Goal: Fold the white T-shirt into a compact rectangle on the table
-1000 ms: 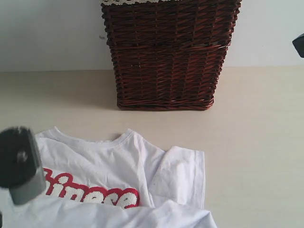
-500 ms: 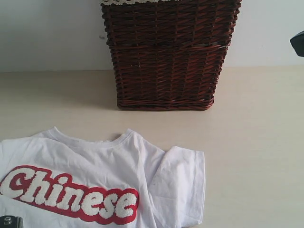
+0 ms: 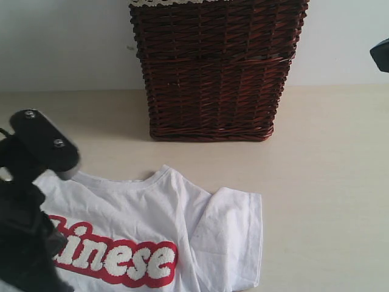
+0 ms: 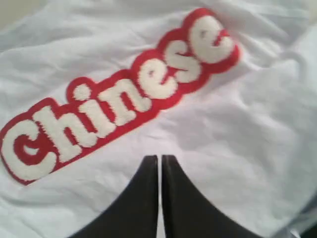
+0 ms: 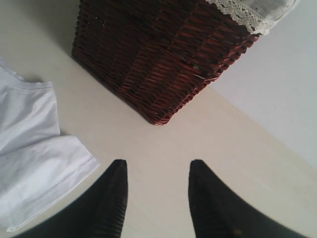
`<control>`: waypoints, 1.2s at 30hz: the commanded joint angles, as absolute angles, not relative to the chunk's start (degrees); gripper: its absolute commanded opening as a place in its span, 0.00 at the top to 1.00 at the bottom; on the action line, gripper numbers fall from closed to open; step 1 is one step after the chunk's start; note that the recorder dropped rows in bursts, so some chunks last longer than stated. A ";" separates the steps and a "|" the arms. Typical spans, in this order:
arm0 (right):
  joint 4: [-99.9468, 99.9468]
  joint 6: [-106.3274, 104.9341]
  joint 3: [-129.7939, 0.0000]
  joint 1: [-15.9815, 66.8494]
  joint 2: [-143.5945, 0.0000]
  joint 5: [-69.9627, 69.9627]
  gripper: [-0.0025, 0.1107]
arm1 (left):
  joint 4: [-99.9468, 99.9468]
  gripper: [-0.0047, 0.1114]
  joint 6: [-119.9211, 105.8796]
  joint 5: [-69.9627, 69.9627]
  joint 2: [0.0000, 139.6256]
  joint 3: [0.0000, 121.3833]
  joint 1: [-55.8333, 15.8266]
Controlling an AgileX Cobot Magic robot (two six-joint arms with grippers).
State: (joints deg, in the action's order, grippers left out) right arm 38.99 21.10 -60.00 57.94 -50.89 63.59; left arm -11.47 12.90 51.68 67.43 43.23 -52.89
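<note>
white t-shirt (image 3: 152, 225) lies flat on the table (image 3: 328, 182); the left gripper (image 4: 159, 163), jaws together well above it, could snag and bunch the cloth if lowered. the right gripper (image 5: 156, 198) hangs with jaws apart.

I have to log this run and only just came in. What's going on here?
A white T-shirt lies spread print-up on the table, in front of a dark wicker basket, with no fold showing in view. The left gripper is shut, high over the shirt beside the "Chinese" lettering; whether it pinches cloth is unclear. The right gripper is open and empty above bare table near the sleeve.
</note>
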 commanded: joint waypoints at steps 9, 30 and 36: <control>39.05 21.28 -60.38 57.98 -50.77 62.32 0.63 | -12.68 0.96 20.89 26.56 106.76 55.75 -33.69; 36.70 21.28 -60.38 57.98 -50.77 62.20 0.63 | -10.91 0.96 17.13 31.77 124.94 70.88 -2.25; 29.01 19.62 -58.11 57.98 -54.06 54.00 0.66 | -10.34 0.96 14.93 40.52 125.47 69.93 5.30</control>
State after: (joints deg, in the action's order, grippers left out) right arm 33.60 21.54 -59.89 57.94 -51.44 59.66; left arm -10.20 16.47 29.66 122.26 72.33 2.37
